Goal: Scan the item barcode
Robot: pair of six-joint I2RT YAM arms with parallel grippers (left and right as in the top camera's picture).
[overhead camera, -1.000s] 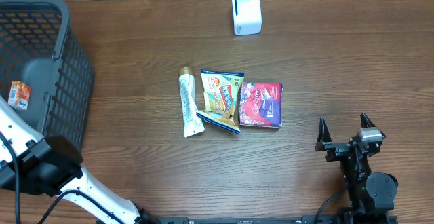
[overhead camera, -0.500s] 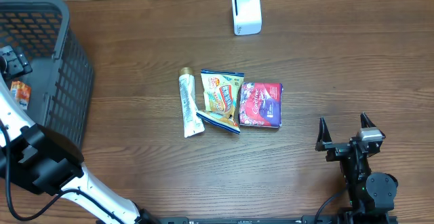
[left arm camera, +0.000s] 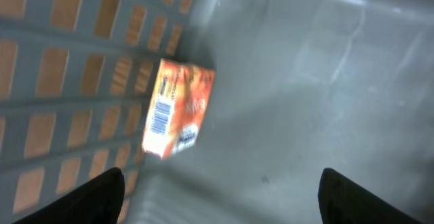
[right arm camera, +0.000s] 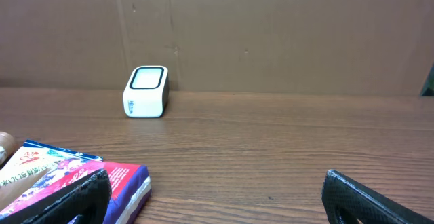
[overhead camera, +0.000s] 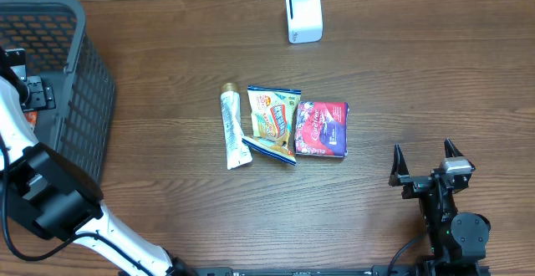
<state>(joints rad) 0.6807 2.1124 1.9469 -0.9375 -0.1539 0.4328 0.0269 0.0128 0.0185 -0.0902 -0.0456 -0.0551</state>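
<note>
An orange box with a barcode on its side lies on the floor of the grey basket, against the mesh wall. My left gripper hovers over it, open, nothing between its fingers. From overhead, the left gripper is inside the basket and only a sliver of the orange box shows. The white scanner stands at the table's far edge. My right gripper rests open at the near right, also empty.
In mid-table lie a toothpaste tube, a yellow snack packet and a red-and-purple packet; that packet lies just left of the right fingers. The scanner faces away from the brown cardboard back wall.
The left arm has swung down and across the basket, and its gripper head now covers most of the orange box. The box and the right arm have not moved.
</note>
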